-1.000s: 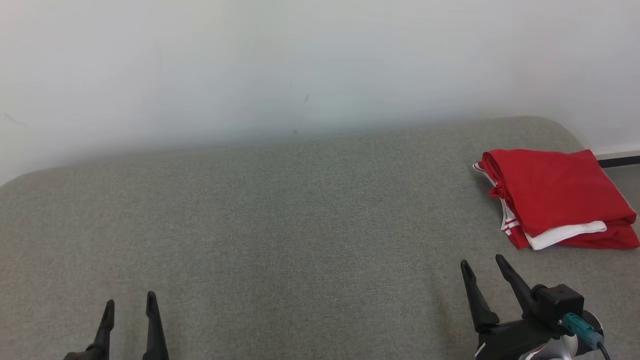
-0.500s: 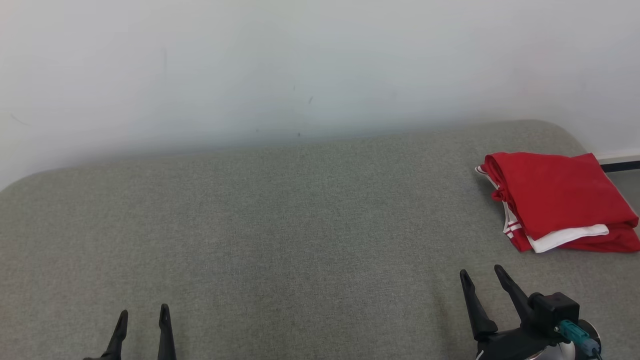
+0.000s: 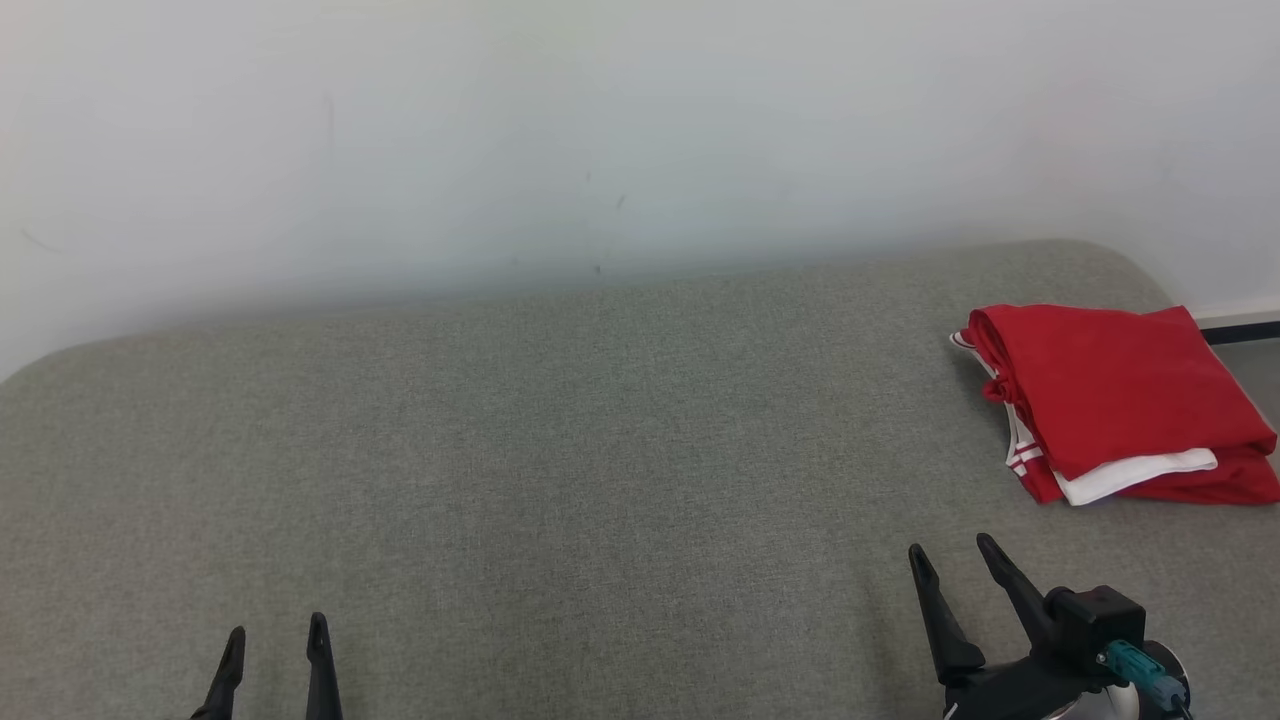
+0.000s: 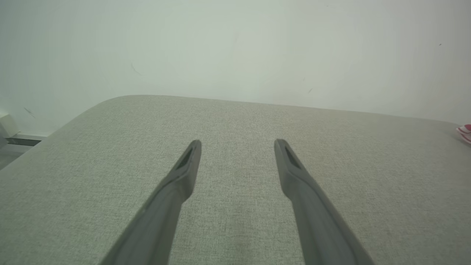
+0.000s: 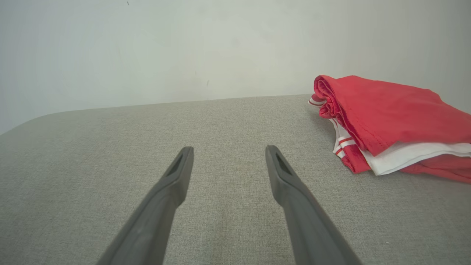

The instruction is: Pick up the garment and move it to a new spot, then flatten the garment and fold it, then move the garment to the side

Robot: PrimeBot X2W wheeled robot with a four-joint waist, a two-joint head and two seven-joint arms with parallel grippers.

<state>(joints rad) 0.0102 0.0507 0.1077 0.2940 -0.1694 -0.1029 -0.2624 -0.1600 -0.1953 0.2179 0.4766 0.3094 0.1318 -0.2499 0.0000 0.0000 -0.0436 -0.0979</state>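
Note:
The garment [image 3: 1120, 395] is red with white trim and lies folded in a neat stack at the far right of the grey cushion [image 3: 560, 450]. My right gripper [image 3: 950, 560] is open and empty at the lower right, a little in front of and left of the garment. In the right wrist view the garment [image 5: 390, 121] lies to the right of the open right gripper [image 5: 228, 151]. At the lower left my left gripper [image 3: 276, 635] stands open with nothing in it. The left wrist view shows the left gripper [image 4: 237, 143] over bare cushion, with a sliver of the garment [image 4: 465, 131] at the right edge.
A pale wall [image 3: 600, 130] rises right behind the cushion. The cushion's right edge runs just past the garment, with a dark baseboard strip [image 3: 1240, 330] and floor beyond. Its rounded left corner [image 4: 92, 110] drops off to the floor.
Both grippers have drawn back toward the bottom of the head view, staying open. The camera has tipped slightly, so the whole scene sits a little lower. The garment lies as before.

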